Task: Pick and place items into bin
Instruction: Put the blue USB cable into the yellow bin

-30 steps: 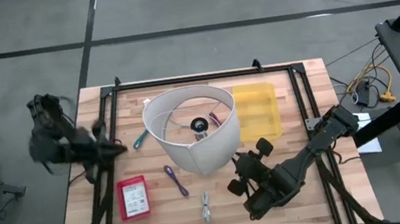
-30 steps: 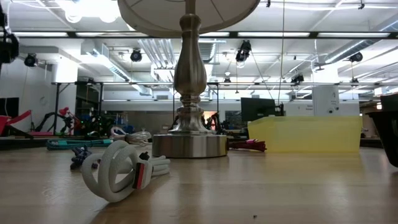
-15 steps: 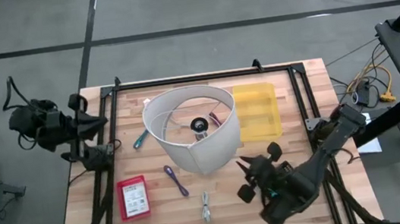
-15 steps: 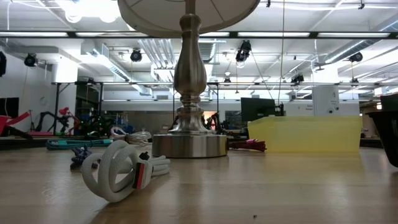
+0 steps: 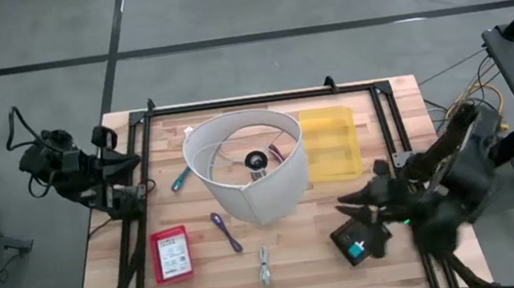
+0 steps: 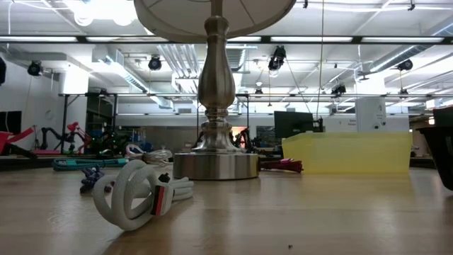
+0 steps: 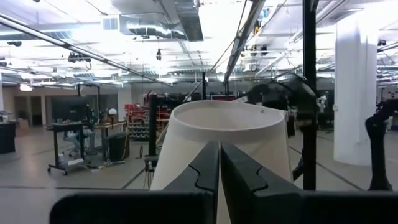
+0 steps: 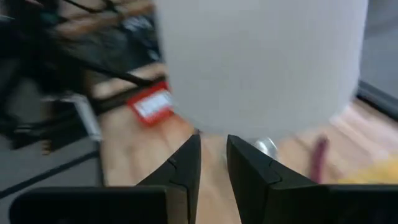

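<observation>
Both hands empty, the left by the table's point(image 5: 397, 245) left edge, the right over the table.

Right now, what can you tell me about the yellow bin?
The bin is a shallow rectangular tray of see-through yellow plastic with low walls. It sits flat on the wooden table, toward the far edge, right beside the white lampshade. From above it looks empty. Neither gripper touches it.
</observation>
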Available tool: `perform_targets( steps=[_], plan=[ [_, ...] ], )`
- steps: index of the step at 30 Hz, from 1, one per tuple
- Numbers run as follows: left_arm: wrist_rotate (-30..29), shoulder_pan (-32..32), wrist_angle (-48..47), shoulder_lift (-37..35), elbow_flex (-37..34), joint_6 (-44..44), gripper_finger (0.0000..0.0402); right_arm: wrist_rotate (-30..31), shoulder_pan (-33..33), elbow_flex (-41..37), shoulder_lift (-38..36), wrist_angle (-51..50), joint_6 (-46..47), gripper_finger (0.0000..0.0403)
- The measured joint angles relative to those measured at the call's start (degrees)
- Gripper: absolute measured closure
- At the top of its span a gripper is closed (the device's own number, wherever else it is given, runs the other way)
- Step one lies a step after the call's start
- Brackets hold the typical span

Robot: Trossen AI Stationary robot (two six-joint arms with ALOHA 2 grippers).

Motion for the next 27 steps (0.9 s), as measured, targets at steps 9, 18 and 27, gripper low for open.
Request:
perform_targets(
  steps=[9, 18, 27],
  plan=[
    [5.2, 1.2, 6.3, 2.6, -0.3, 4.2, 0.0402, -9.2, -1.4, -8.4, -17.8, 25.9, -37.9, 0.0335],
    [12.7, 1.7, 5.7, 10.5, -0.3, -8.6, 0.0401, -25.4, -8.2, -30.1, -36.5, 52.1, -55.3, 0.0335],
    [25.7, 2.3, 1.4, 8.8, -3.6, -22.1, 0.0401, -24.9, -9.8, -47.2, -49.0, 61.1, -53.1, 0.0335]
  ],
)
